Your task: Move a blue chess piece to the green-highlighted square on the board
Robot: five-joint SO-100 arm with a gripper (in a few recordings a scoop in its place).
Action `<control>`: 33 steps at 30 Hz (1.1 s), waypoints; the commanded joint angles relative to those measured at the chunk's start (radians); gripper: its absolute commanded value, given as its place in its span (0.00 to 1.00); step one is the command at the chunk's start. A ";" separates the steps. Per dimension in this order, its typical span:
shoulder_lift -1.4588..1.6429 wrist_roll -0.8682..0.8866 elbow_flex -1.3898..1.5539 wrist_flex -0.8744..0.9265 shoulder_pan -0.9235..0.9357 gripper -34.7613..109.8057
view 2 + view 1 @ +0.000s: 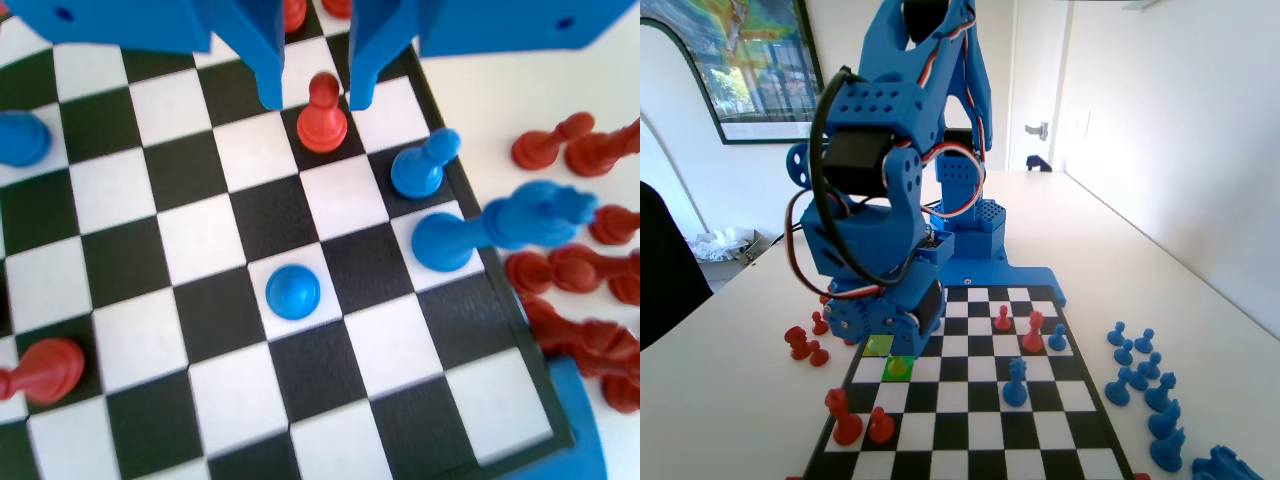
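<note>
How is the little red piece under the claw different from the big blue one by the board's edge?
The red pawn is short with a round head; the tall blue piece is bigger, with a jagged top. The red pawn sits between the gripper's open jaws; the tall blue piece stands apart. Both stand on the board.

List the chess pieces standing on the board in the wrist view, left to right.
Tall blue piece at the left edge → red pawn lower left → blue pawn seen from above → red pawn between the jaws → blue pawn → tall blue piece.
</note>
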 commanded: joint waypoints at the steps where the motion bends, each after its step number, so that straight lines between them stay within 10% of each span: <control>1: 0.038 -0.023 -0.006 0.002 0.015 0.31; 33: 0.043 -0.058 0.014 -0.002 0.029 0.25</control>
